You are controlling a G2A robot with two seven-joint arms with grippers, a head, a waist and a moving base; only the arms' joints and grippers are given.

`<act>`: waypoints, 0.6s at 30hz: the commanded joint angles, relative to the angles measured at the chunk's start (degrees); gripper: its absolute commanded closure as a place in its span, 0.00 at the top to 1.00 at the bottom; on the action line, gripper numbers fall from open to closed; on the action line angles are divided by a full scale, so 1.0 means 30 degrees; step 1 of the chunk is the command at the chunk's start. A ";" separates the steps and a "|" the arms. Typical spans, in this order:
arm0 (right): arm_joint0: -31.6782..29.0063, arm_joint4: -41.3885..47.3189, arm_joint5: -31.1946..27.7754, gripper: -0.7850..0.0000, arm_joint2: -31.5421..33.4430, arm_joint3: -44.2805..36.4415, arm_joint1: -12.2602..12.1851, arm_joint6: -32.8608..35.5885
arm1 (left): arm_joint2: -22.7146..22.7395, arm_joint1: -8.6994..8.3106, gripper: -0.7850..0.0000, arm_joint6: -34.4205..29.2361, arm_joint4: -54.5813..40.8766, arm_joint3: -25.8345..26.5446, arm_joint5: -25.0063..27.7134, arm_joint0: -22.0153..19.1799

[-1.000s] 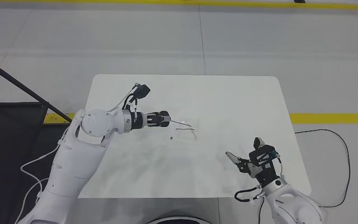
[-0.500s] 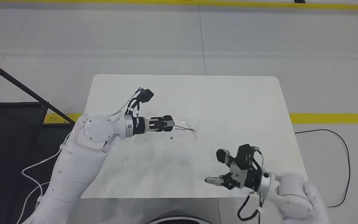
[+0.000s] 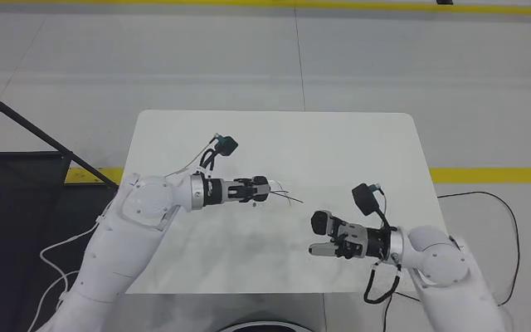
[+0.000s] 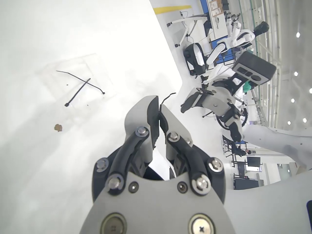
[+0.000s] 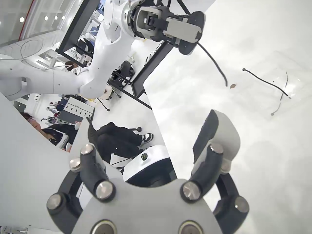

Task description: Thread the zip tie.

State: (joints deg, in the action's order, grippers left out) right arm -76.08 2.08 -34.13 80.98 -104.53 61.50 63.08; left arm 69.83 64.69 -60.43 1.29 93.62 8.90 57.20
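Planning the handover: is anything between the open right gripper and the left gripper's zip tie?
Nothing visible: only open space separates the right gripper from the held zip tie; two loose ties lie aside.

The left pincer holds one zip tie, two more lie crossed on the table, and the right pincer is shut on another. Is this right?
Not fully. The right pincer is open and empty, as the right wrist view shows. The left pincer does hold one zip tie, and two other ties lie crossed on the table.
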 commanded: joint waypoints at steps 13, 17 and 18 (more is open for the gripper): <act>0.0356 -0.1813 0.1156 1.00 -0.1183 0.0399 0.0148 -0.1727 | -0.0104 -0.0026 0.00 0.0663 0.0121 0.0477 0.0152 0.0431; 0.1698 -0.1203 0.1552 1.00 -0.2583 0.2133 0.0387 -0.2684 | -0.0213 -0.0076 0.00 0.1025 0.0686 0.0826 0.0177 0.0627; 0.2008 -0.1063 0.1413 1.00 -0.2881 0.2504 0.0436 -0.2754 | -0.0263 -0.0083 0.00 0.1113 0.0779 0.0865 0.0186 0.0672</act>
State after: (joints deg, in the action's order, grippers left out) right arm -71.03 -1.50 -29.46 73.22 -98.19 62.67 55.06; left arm 69.19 64.46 -57.40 3.27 96.11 9.46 59.08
